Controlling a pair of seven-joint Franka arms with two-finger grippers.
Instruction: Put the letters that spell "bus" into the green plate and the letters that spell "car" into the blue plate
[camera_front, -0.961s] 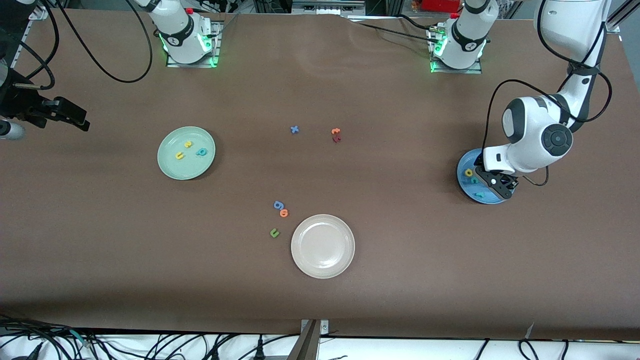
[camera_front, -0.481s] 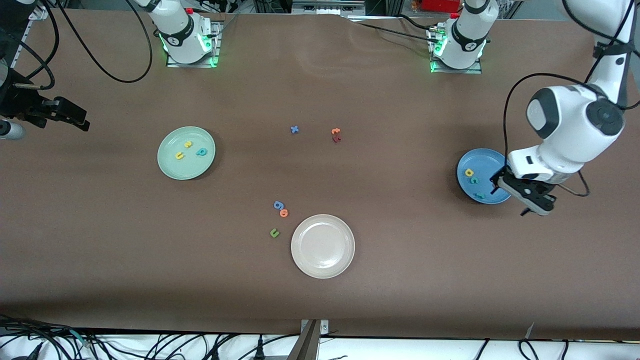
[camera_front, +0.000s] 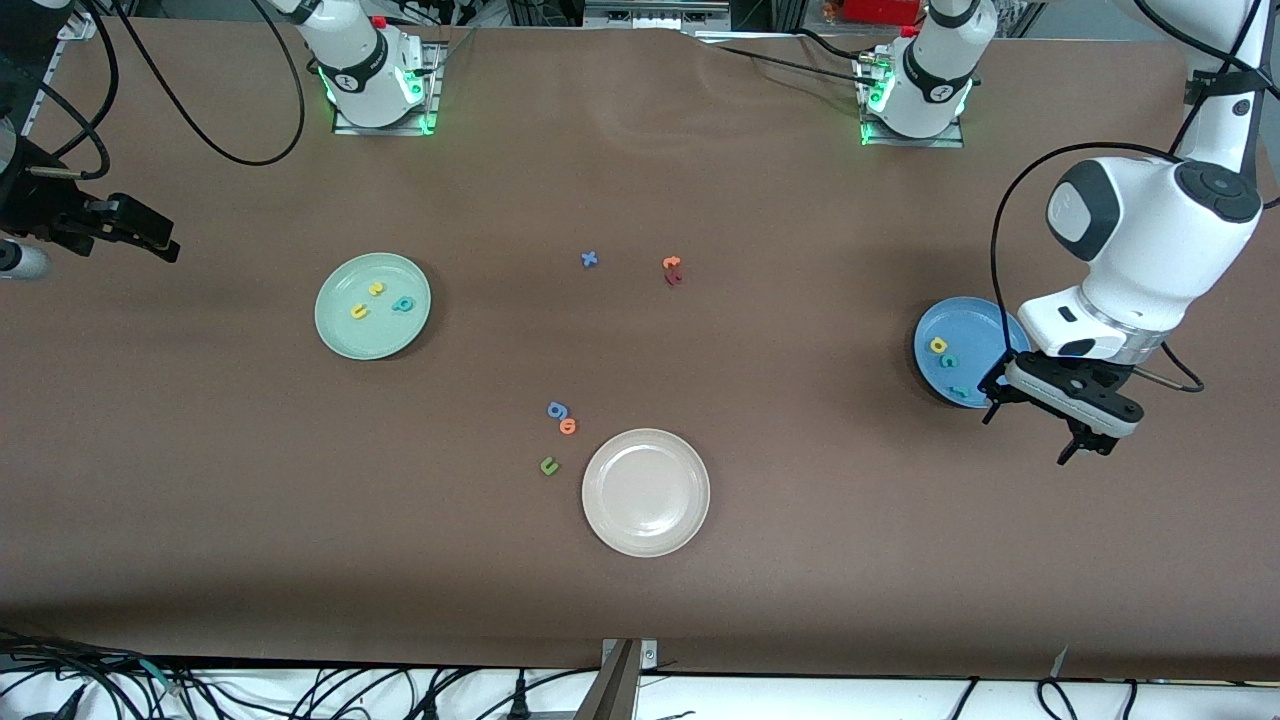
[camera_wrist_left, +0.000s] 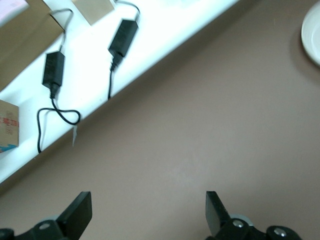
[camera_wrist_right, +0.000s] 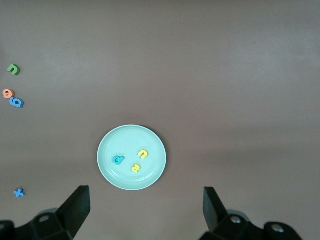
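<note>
Left end effector (camera_front: 1035, 432) lifted away, open, empty.

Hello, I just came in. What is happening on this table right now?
Two robot arms are sorting foam letters into plates. The green plate holds a teal b, a yellow u and a yellow s. The blue plate holds a yellow a, a teal c and a teal r. The left gripper hangs open and empty beside the blue plate. The right gripper waits, open, high over the green plate.
</note>
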